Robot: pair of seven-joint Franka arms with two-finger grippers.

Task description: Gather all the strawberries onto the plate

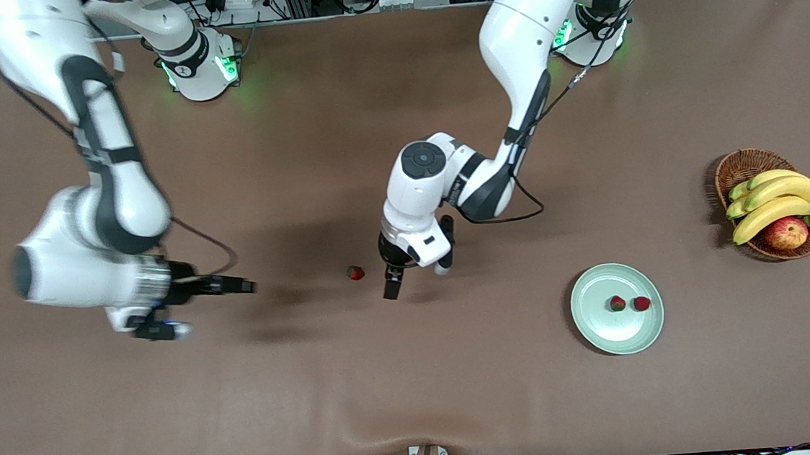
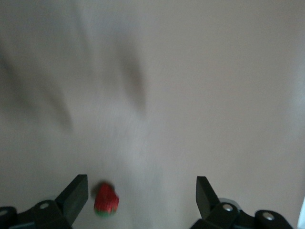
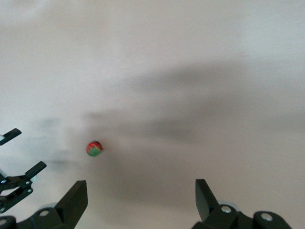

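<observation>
One strawberry (image 1: 356, 272) lies on the brown table near its middle. My left gripper (image 1: 416, 273) hangs open well above the table beside it. In the left wrist view that strawberry (image 2: 105, 199) sits between the open fingers of the left gripper (image 2: 143, 191), close to one finger (image 2: 76, 193). The pale green plate (image 1: 604, 327) lies toward the left arm's end and holds two strawberries (image 1: 618, 303) (image 1: 641, 303). My right gripper (image 1: 216, 309) is open and empty above the table toward the right arm's end. The right wrist view shows the lone strawberry (image 3: 94, 148) ahead of the right gripper (image 3: 141, 191).
A wicker basket (image 1: 739, 161) with bananas (image 1: 772, 202) and an apple (image 1: 786, 233) stands at the left arm's end, farther from the front camera than the plate. The left gripper's fingers (image 3: 16, 181) show at the right wrist view's edge.
</observation>
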